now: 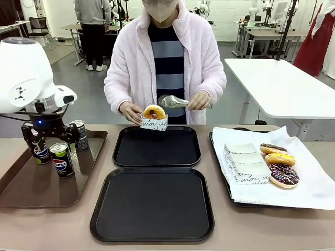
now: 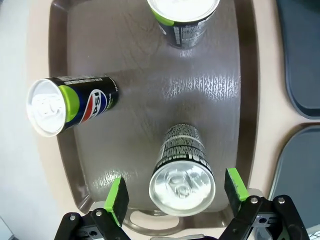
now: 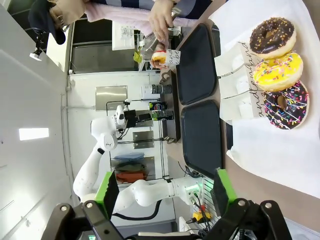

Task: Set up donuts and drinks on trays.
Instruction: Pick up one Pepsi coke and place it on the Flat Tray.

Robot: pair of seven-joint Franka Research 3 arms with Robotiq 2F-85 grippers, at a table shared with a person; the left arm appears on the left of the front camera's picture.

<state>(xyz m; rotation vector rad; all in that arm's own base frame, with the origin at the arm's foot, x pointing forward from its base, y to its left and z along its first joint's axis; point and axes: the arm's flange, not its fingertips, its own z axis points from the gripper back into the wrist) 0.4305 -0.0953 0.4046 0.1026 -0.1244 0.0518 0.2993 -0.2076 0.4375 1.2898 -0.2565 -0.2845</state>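
- While a person holds a donut by the far tray, left gripper gapes wide astride a can, untouched.
- Right gripper open, empty.

Plain black near tray and far tray; glossy brown side tray; black cans with red-white-blue logo, green band, silver top; golden-yellow donut in white sleeve with dark script; white paper; chocolate donut with small coloured sprinkles; yellow donut with coloured sprinkles; dark donut with multicoloured sprinkles; tan surface; pink jacket, navy-and-grey striped top
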